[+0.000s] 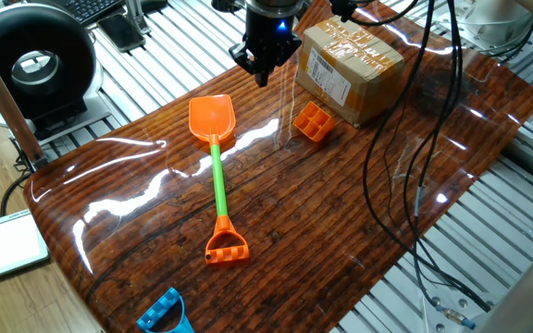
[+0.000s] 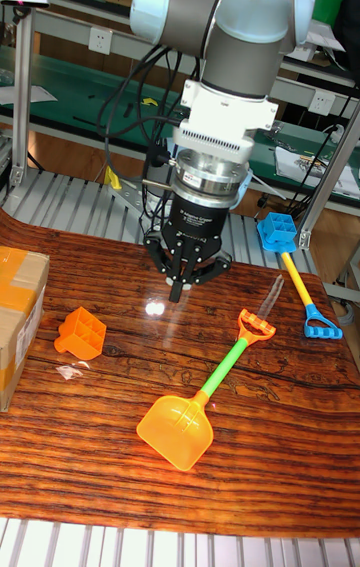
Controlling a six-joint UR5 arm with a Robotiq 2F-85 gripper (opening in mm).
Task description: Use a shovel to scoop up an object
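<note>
Shovel (image 1: 216,176) lies flat on the wood-grain table (image 1: 340,231), untouched, its D-loop handle nearest you, green shaft running away, and orange blade at the far end; you have bare wood on both sides of the shaft, so a descent there has room. Note the table's front edge sits not far past the handle, with a blue toy (image 1: 165,312) at that edge: a grasp that shoves the handle toward you could push it close to the drop. Farther in, the object (image 1: 313,121), a small orange gridded block, rests just beside the cardboard box (image 1: 350,67), apparently apart from it by a thin gap. That box is your main risk; a scoop driven from the blade side could pin the block against the carton or ride it up the wall instead of onto the blade, and it limits approach from the far side. Farthest back, the gripper (image 1: 263,63) hangs above the table between blade and box, fingers drawn together on nothing. Watch the loose cables (image 1: 415,166) draped across the right half; a long sweep could snag them.
</note>
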